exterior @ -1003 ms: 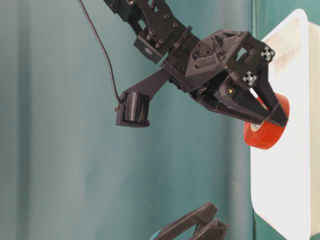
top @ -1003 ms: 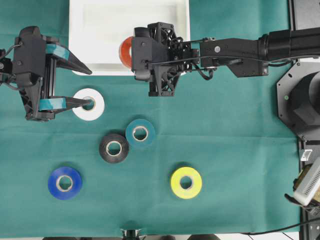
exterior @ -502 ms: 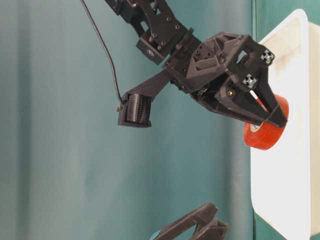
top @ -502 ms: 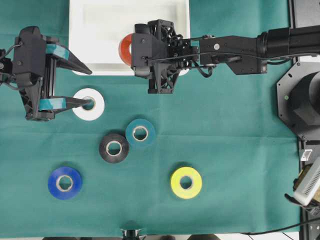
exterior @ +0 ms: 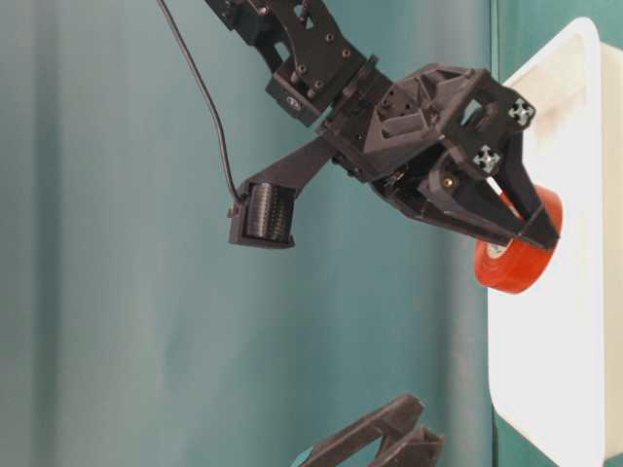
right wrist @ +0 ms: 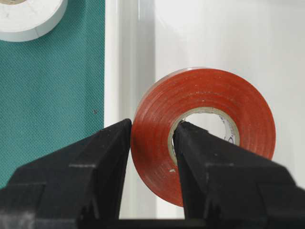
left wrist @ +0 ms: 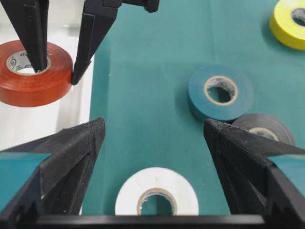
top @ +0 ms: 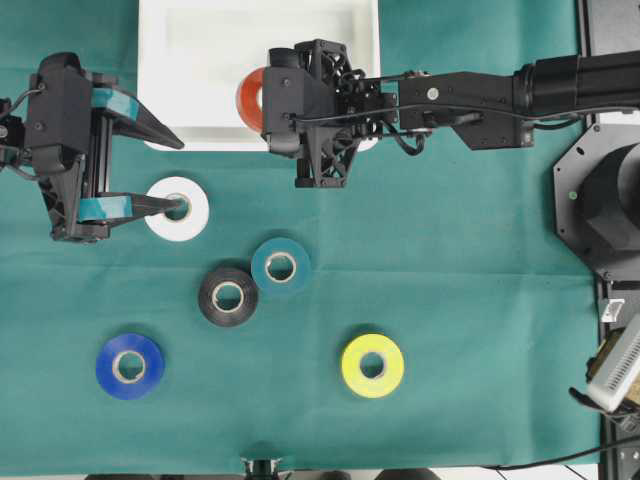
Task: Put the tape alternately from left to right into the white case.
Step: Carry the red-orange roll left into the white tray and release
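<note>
My right gripper [right wrist: 151,138] is shut on the red-orange tape [right wrist: 209,129], one finger through its core and one outside its wall. It holds the roll [top: 250,100] over the front part of the white case [top: 200,60], just inside the rim [exterior: 584,389]. My left gripper [top: 170,170] stands open at the left, its jaws wide apart over the white tape [top: 178,208], which lies flat on the cloth [left wrist: 157,198]. The teal tape [top: 281,265], black tape [top: 228,296], blue tape [top: 129,366] and yellow tape [top: 372,365] lie flat on the green cloth.
The teal tape [left wrist: 220,91] and black tape [left wrist: 264,131] touch each other near the middle. The right arm [top: 480,95] reaches in from the right across the case's front edge. A black robot base [top: 600,200] stands at the right edge.
The right gripper has barely moved and still holds the red-orange tape over the case. The left gripper has not moved.
</note>
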Controlling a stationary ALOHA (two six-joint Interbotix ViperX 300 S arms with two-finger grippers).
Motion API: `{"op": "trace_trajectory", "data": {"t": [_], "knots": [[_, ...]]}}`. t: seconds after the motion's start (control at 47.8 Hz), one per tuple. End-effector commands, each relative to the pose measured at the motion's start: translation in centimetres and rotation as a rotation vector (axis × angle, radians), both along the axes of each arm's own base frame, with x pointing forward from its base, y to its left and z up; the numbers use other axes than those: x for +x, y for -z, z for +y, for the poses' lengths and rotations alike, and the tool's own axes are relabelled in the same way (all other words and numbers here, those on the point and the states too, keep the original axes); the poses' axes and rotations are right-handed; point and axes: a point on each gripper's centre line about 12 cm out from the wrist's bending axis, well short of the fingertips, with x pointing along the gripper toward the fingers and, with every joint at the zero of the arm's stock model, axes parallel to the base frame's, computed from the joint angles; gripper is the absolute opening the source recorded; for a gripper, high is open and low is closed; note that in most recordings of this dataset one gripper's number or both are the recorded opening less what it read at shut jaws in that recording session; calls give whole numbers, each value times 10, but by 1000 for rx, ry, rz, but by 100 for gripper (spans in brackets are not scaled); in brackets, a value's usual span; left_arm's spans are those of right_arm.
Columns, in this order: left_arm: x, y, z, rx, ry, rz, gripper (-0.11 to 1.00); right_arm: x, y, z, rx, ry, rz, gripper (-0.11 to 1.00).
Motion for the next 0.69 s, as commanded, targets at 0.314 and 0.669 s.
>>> {"op": "trace_trajectory", "data": {"t": [0.314, 0.669], "knots": [[2, -7, 0, 0, 1, -23, 93, 4, -11, -1, -6, -2, -36, 49], [2, -7, 0, 0, 1, -23, 93, 2, -9, -1, -5, -1, -25, 66]]}}
